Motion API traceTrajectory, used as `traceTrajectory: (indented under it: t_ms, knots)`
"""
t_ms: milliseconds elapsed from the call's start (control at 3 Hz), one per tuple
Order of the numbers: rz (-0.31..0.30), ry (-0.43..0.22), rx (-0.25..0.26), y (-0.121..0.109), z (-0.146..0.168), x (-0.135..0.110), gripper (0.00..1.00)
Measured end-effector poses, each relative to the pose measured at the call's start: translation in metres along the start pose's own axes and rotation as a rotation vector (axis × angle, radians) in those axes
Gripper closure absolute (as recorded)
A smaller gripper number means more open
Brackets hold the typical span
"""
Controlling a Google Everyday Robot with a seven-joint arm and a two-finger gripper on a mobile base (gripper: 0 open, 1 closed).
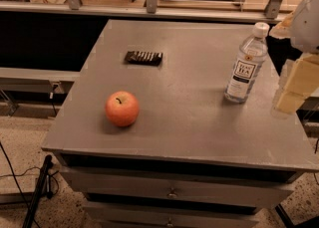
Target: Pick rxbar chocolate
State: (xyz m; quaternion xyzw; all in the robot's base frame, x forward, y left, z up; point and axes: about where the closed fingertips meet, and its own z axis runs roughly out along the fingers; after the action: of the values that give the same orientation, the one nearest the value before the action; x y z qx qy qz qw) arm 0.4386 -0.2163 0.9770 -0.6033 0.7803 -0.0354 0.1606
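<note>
The rxbar chocolate (143, 57) lies flat on the grey cabinet top (189, 122), toward its far left, a dark wrapper with pale stripes. My gripper (294, 90) is at the right edge of the view, pale yellow-white, above the top's right edge and far to the right of the bar. Nothing is in it that I can see.
A red-orange apple (122, 108) sits front left of the top. A clear bottle with a white cap (246, 65) stands upright at the right, close to my gripper. Drawers (172, 192) are below the front edge. Shelving runs behind the cabinet.
</note>
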Motion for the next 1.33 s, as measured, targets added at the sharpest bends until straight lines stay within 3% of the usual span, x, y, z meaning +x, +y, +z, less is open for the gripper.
traceTrajectory:
  t_ms: [667,1000,1333]
  knots:
    - [-0.019,-0.061,0.01,0.003,-0.005,-0.015,0.0]
    - [-0.123,-0.11,0.024,0.004,-0.015,-0.058,0.0]
    - [-0.194,-0.121,-0.003,-0.012,0.002,-0.102,0.0]
